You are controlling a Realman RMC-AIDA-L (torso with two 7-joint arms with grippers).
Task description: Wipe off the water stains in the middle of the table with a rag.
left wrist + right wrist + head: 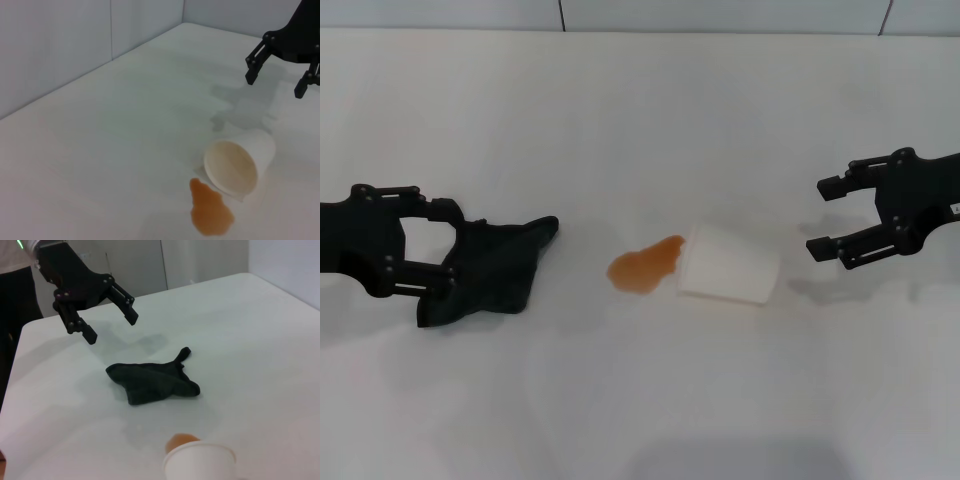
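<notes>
Left gripper (445, 248) spread wide at mid-left of the head view, above the rag's (495, 270) near edge, grasping nothing; puddle (646, 266) centre-frame on the table (640, 120), beside a tipped cup (730, 265). Rag crumpled to the left of the puddle. Right gripper (835, 215) parted and empty at mid-right, farther from the rag.

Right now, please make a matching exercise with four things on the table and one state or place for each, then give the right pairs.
Things:
1. rag
2. water stains
3. paper cup
4. right gripper

States:
A. lying on its side
B. open, above the table, holding nothing
C. orange-brown puddle at the cup's mouth
D. black, crumpled, beside the open left gripper

Pairs: 1-D, 2-C, 3-A, 4-B
</notes>
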